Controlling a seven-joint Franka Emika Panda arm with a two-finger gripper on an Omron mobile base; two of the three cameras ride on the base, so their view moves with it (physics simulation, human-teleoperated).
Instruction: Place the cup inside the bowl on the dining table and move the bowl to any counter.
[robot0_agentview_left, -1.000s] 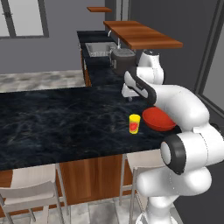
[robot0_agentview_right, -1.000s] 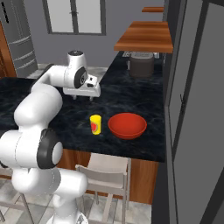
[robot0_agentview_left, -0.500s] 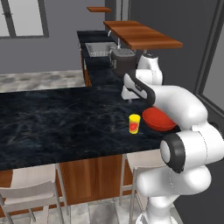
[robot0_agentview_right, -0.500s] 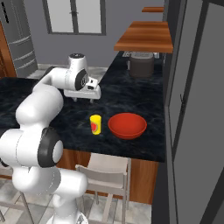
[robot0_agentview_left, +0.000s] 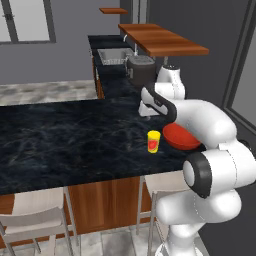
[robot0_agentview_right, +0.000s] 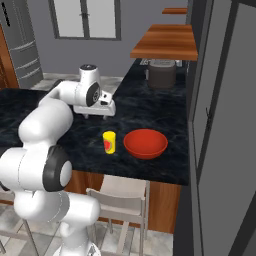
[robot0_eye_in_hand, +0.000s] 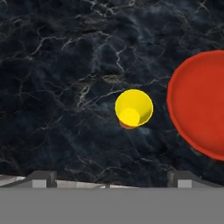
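Bowl (robot0_eye_in_hand: 200, 103) cropped, cup (robot0_eye_in_hand: 134, 108) whole

In the left base view the arm's white forearm covers the right side of the red bowl (robot0_agentview_left: 179, 137), leaving only its left rim and part of its wall in sight. The hand view cuts the same bowl off at the right edge, so just its left half shows. Seen from straight above there, the yellow cup (robot0_eye_in_hand: 134, 108) shows its mouth and inner floor, its side all but hidden. The gripper (robot0_agentview_right: 96, 114) points down at the counter in both base views, its small fingers clearest in the right one. The near stool (robot0_agentview_left: 35, 224) runs off the bottom edge.
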